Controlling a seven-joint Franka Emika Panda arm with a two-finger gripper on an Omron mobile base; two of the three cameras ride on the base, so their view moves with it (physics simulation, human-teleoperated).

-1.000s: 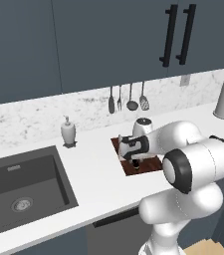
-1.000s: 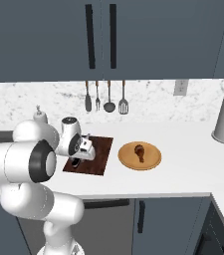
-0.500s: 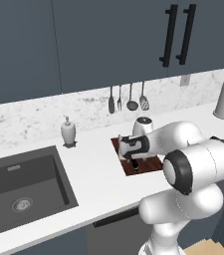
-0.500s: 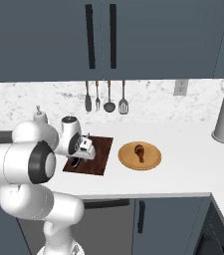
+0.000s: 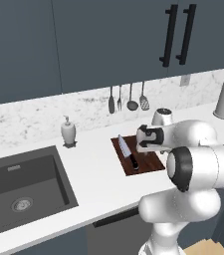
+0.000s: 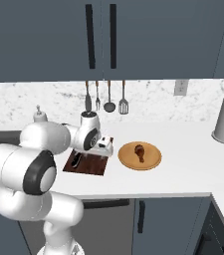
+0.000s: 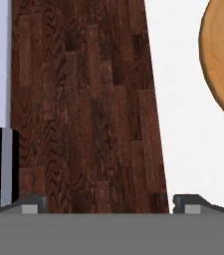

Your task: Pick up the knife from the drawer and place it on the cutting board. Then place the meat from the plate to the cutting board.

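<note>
Gripper point(image 7: 103, 201) has spread its jaws wide and let go; knife point(image 5: 127, 152) now lies free on the cutting board point(image 5: 151, 162), along its left side.

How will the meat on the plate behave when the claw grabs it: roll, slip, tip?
The meat looks like a small drumstick, thick at one end, so probably uneven to pinch. It lies flat on the shallow plate, so it likely slides rather than rolls. Probably light.
</note>
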